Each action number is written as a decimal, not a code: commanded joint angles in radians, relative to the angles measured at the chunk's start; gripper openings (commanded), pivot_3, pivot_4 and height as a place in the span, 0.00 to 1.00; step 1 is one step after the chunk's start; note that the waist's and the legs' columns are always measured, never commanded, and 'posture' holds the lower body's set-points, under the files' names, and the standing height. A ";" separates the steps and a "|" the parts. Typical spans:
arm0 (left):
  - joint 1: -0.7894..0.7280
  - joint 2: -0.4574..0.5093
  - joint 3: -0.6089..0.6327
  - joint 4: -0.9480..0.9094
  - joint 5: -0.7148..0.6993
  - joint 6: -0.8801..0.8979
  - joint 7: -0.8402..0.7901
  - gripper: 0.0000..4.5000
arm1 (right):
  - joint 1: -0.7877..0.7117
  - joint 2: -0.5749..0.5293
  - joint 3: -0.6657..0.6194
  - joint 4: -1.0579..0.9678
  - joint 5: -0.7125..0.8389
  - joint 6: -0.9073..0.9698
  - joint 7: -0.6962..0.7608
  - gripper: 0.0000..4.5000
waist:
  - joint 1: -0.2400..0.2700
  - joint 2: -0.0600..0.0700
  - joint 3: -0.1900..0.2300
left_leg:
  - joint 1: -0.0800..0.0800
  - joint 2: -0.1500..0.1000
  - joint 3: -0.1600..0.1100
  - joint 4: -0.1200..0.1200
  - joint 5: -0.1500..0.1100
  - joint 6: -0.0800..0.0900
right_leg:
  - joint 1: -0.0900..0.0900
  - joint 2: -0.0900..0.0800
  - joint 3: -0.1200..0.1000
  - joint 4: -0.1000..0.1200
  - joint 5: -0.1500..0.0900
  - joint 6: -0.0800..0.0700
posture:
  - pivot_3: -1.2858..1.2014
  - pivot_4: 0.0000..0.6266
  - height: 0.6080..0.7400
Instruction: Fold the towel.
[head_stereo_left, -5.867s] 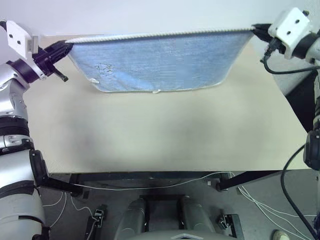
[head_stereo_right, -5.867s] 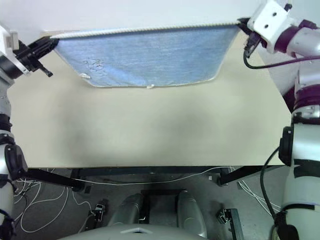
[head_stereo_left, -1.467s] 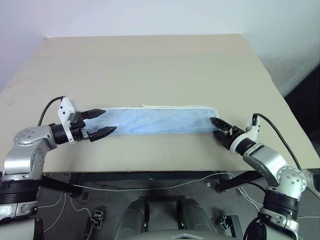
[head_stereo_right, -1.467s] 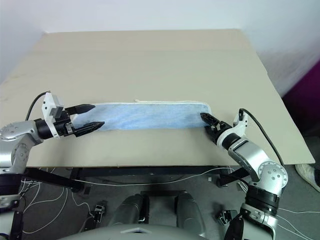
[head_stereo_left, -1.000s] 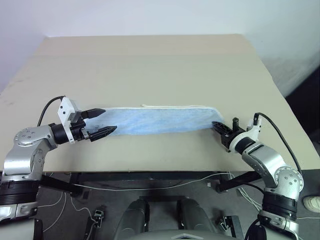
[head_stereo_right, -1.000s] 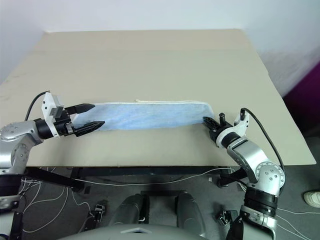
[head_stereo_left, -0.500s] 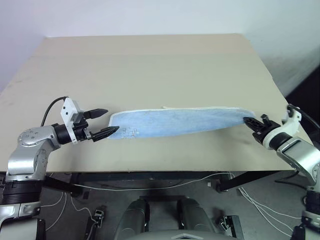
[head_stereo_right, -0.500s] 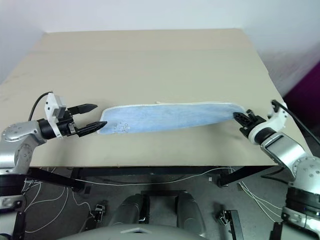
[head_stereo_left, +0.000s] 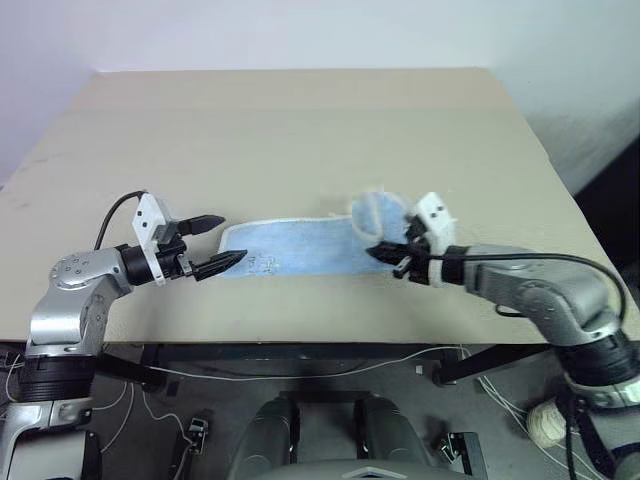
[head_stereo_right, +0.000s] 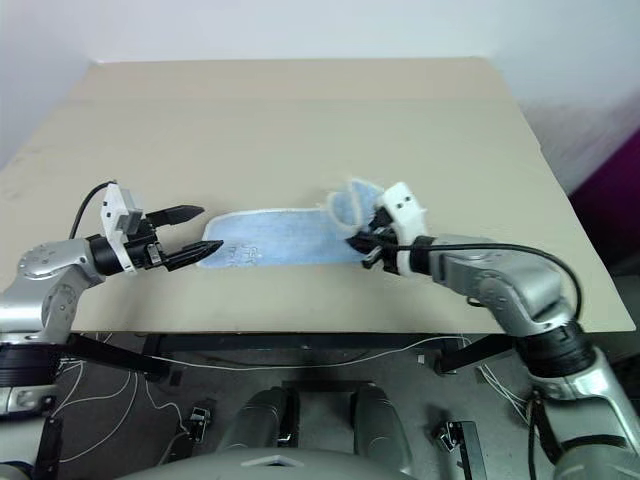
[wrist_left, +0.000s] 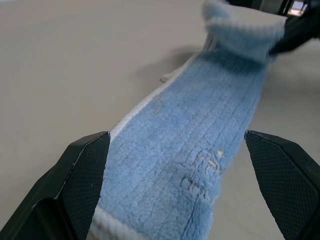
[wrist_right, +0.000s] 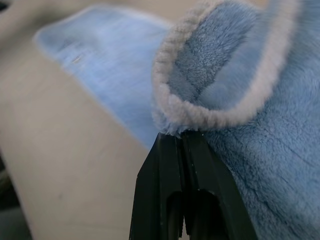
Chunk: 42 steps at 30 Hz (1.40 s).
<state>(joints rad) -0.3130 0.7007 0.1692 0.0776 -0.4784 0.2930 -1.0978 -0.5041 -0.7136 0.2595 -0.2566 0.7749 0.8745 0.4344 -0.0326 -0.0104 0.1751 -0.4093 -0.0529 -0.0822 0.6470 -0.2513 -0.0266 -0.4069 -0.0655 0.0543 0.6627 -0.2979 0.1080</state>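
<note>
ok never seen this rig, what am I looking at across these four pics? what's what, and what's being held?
It's a humanoid robot with two arms, each ending in a two-finger black gripper. Two pictures come from a stereo camera on its head, looking down over a beige table. The other two come from cameras on each wrist, looking along the fingers. On the table lies the towel, a light-blue cloth folded into a long strip. The right gripper is shut on the towel's right end, lifting it so it curls over toward the other end. The left gripper is open at the left end, holding nothing.
</note>
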 joint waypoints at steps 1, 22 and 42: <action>0.014 -0.001 0.013 -0.051 -0.005 -0.015 0.010 1.00 | -0.042 0.038 0.060 0.065 -0.135 -0.061 0.065 0.01 | 0.002 0.000 0.000 | 0.000 0.000 0.000 0.000 0.000 0.000 | 0.000 0.000 0.000 0.000 0.000 0.000 | 0.52 0.24 1.00; 0.055 -0.008 0.018 -0.076 -0.011 -0.023 0.023 1.00 | -0.064 0.224 0.047 0.095 -0.335 -0.046 0.165 0.01 | 0.015 0.000 0.000 | 0.000 -0.001 0.000 0.000 0.000 0.000 | -0.001 -0.001 0.000 0.000 0.000 0.000 | 0.52 0.24 1.00; 0.178 -0.107 0.189 -0.207 -0.210 0.145 0.225 1.00 | -0.081 0.313 -0.200 0.148 -0.280 -0.122 0.167 0.28 | 0.014 0.000 0.000 | 0.000 -0.001 0.000 -0.001 0.000 0.000 | -0.001 -0.001 0.000 0.000 0.000 0.000 | 0.52 0.24 1.00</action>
<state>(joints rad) -0.1420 0.5987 0.3084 -0.0730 -0.6379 0.4114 -0.9115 -0.5687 -0.4183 0.0453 -0.1414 0.5208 0.8114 0.5903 -0.0181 -0.0103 0.1751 -0.4092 -0.0537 -0.0826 0.6460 -0.2514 -0.0269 -0.4077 -0.0664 0.0545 0.6629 -0.2978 0.1078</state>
